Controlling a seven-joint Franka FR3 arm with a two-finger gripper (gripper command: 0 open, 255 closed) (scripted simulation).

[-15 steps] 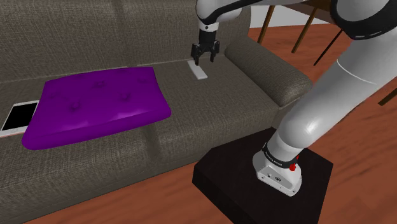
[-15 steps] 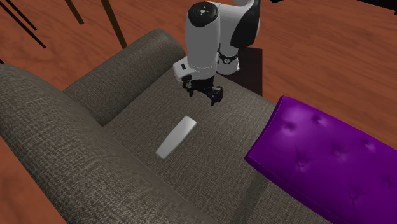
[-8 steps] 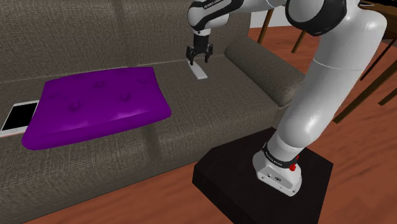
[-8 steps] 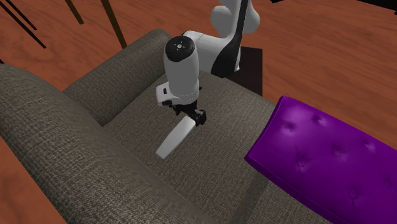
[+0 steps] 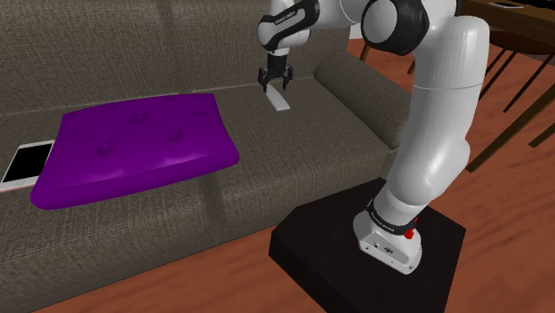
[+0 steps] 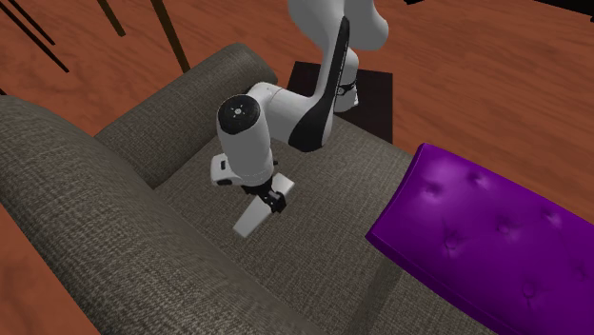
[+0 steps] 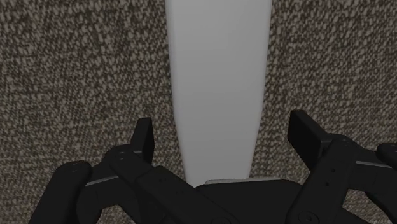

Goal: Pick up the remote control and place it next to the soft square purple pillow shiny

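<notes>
Remote control (image 5: 279, 98), pale grey and flat, lies on the sofa (image 5: 293, 173) seat in the upper middle of the shoulder view, well apart from the purple pillow (image 5: 133, 147) at left. Gripper (image 5: 273, 84) hangs low over one end of it, fingers spread wide with the slab between them, touching neither edge. I'd guess it is light, stiff and smooth, so a pinch across the narrow width, nearer the middle, should stop it tipping or slipping

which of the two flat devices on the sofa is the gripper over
The plain grey remote, under the open gripper; the black-screened tablet lies past the purple pillow.
</notes>
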